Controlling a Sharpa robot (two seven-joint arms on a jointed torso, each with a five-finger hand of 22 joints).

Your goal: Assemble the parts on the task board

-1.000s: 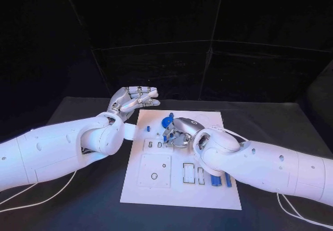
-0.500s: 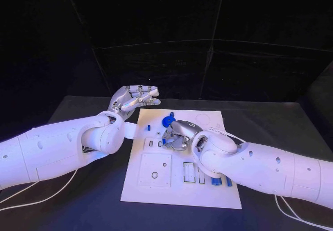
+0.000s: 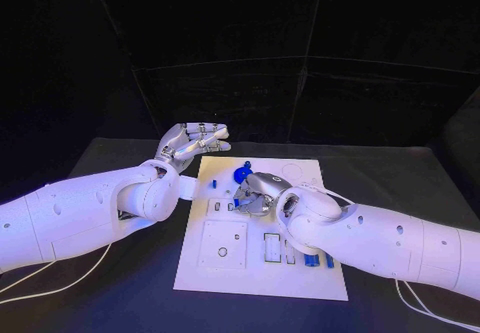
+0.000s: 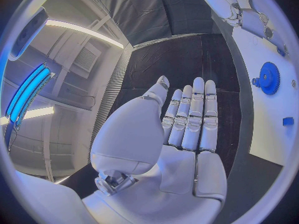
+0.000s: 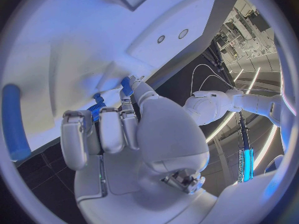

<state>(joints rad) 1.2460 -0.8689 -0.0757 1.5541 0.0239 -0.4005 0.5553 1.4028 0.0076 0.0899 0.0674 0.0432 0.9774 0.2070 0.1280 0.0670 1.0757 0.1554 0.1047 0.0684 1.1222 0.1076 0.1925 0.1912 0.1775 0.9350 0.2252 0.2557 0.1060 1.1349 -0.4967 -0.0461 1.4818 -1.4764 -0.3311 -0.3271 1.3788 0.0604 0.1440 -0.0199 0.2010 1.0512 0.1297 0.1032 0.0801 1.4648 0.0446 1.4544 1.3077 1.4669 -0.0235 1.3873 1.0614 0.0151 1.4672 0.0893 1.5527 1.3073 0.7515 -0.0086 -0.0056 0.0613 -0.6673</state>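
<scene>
My left hand [image 3: 195,141] hovers off the far left corner of the task board [image 3: 222,274]; its wrist view shows the fingers [image 4: 193,115] straight, side by side, holding nothing. My right hand [image 3: 258,192] is curled down on the board's middle, beside the blue gear [image 3: 242,173]. From the head I cannot tell a grasp; the right wrist view shows fingertips [image 5: 127,86] touching a small blue part [image 5: 97,104], with a blue rod [image 5: 12,119] lying apart.

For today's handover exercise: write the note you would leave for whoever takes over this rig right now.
Left hand: holds nothing, fingers straight, raised past the task board's far left corner.
Right hand: fingers curled down at mid-board on a small blue part; a firm grip cannot be confirmed.
Blue gear sits near the far edge; blue pegs lie near the board's right edge.
Left: seat the remaining parts.
</scene>
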